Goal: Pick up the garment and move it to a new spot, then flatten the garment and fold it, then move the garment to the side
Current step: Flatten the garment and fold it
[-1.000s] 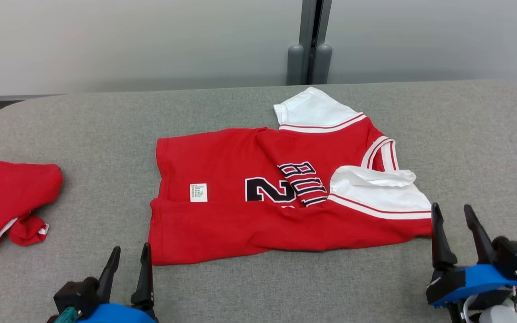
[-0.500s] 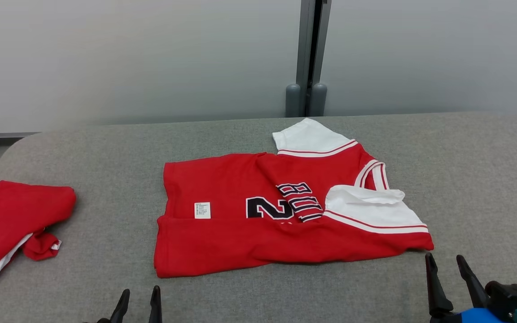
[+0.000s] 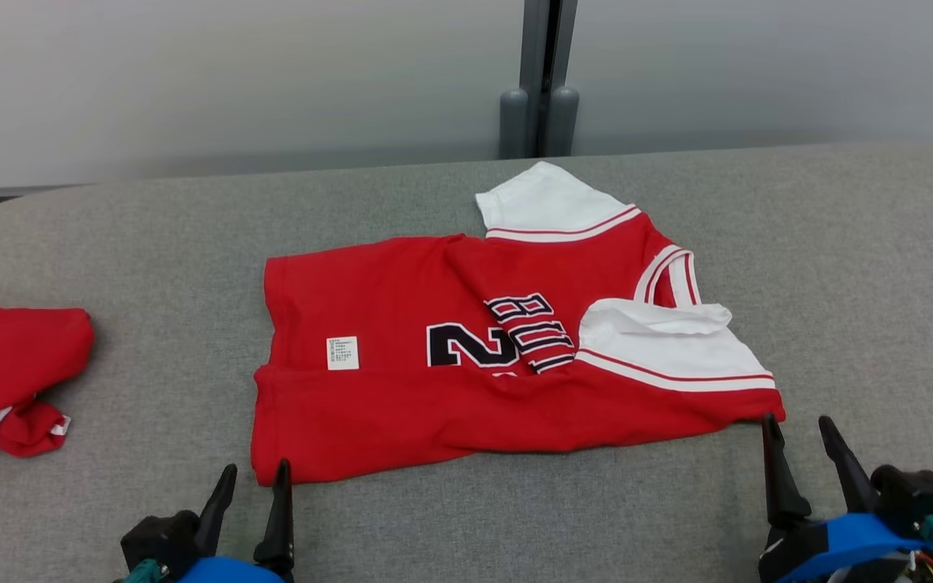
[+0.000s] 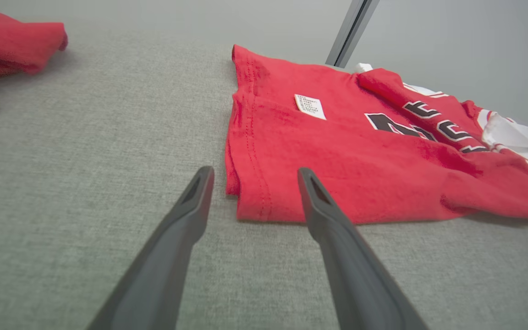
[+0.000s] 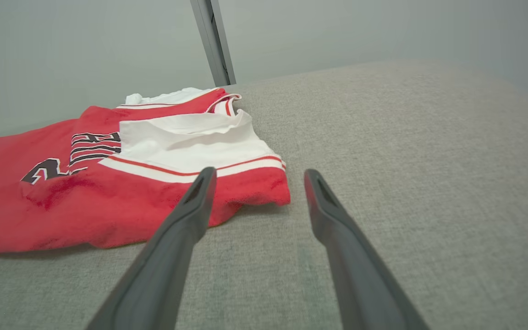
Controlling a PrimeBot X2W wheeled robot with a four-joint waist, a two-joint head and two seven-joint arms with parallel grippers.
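Left gripper: wide, empty, at shirt near-left corner.
Right gripper: wide, empty, at near-right corner.
Folded layers: possible top-layer-only pinch, fold undone on lifting.

The garment is bright red; its sleeves are white with thin red stripes at the edge. Its number and letters are black with a white outline, and the small label is white. The desk is grey, finely woven. A second cloth is red with white trim. The left hand and right hand have dark fingers on blue bodies.
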